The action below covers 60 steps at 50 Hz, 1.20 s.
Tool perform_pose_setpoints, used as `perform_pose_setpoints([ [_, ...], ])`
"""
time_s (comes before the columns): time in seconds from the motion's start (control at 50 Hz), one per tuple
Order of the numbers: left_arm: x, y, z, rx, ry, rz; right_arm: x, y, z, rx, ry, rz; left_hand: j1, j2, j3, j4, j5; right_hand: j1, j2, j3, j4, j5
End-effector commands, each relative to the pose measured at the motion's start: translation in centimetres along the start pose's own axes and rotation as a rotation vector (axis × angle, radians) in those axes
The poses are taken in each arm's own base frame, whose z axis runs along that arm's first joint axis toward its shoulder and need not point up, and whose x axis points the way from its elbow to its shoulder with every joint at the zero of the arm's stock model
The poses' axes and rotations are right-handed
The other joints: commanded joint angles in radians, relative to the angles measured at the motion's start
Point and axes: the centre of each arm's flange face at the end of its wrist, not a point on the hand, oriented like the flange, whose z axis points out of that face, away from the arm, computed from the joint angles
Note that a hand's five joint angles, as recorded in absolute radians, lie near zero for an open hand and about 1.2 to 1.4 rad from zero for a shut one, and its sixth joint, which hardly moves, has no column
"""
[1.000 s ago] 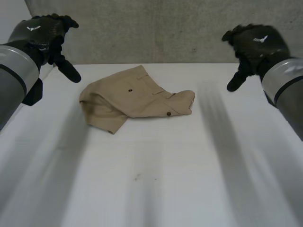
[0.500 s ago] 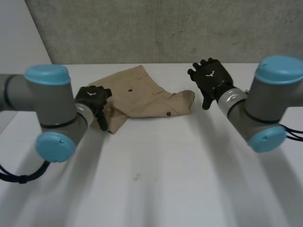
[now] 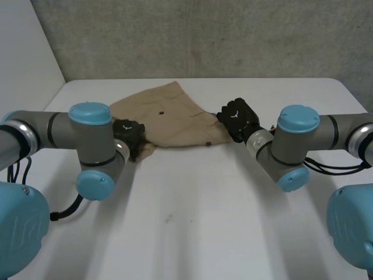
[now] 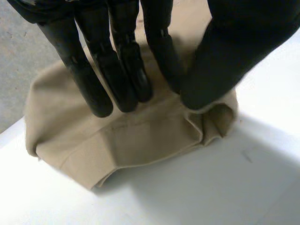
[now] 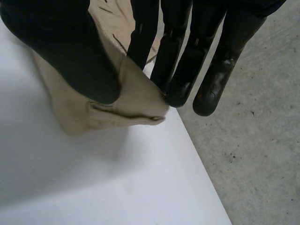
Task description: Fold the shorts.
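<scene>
Two hands sit at opposite ends of the tan shorts (image 3: 172, 114), which lie near the tabletop's (image 3: 192, 221) far edge, long axis running from its left edge toward its right. In the head view the left hand (image 3: 129, 135) is on the left end and the right hand (image 3: 238, 118) on the right end. In the left wrist view, that hand rests straight fingers (image 4: 117, 56) on the cloth's folded end, thumb at its rim, closing on it. In the right wrist view, the hand pinches a raised corner of the shorts between thumb and fingers (image 5: 173, 51). The fold probably means carrying one end across to the other.
</scene>
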Motion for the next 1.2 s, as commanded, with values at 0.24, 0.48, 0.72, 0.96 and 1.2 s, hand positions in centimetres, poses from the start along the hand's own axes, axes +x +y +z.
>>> perform_pose_setpoints([
  [0.24,-2.6,-9.1,-7.3,0.188,-0.032,-0.014,6.3,-7.3,-4.1,0.038,0.123,0.156,0.47,0.433,0.435,0.442,0.449,0.522,0.321,0.326,0.323,0.346],
  [0.48,-6.0,-16.2,-17.3,0.422,-0.072,-0.123,11.2,-13.9,-12.6,0.012,0.156,0.298,0.47,0.433,0.435,0.442,0.449,0.522,0.321,0.326,0.323,0.346],
  [0.72,-1.2,-6.4,-12.3,0.099,0.093,-0.136,9.4,-9.7,-15.7,-0.326,0.167,0.365,-0.527,-0.564,-0.562,-0.555,-0.549,0.522,0.321,0.326,0.323,0.346],
  [0.96,0.0,-3.5,-5.6,0.066,0.088,-0.126,10.4,-6.8,-15.6,-0.337,0.281,0.37,-0.457,-0.495,-0.492,-0.486,-0.479,0.522,0.321,0.326,0.323,0.346],
  [1.2,-1.3,0.4,-1.3,-0.005,0.044,0.009,9.8,-5.9,-15.2,-0.325,0.27,0.37,-0.384,-0.421,-0.419,-0.412,-0.405,0.522,0.321,0.326,0.323,0.346],
])
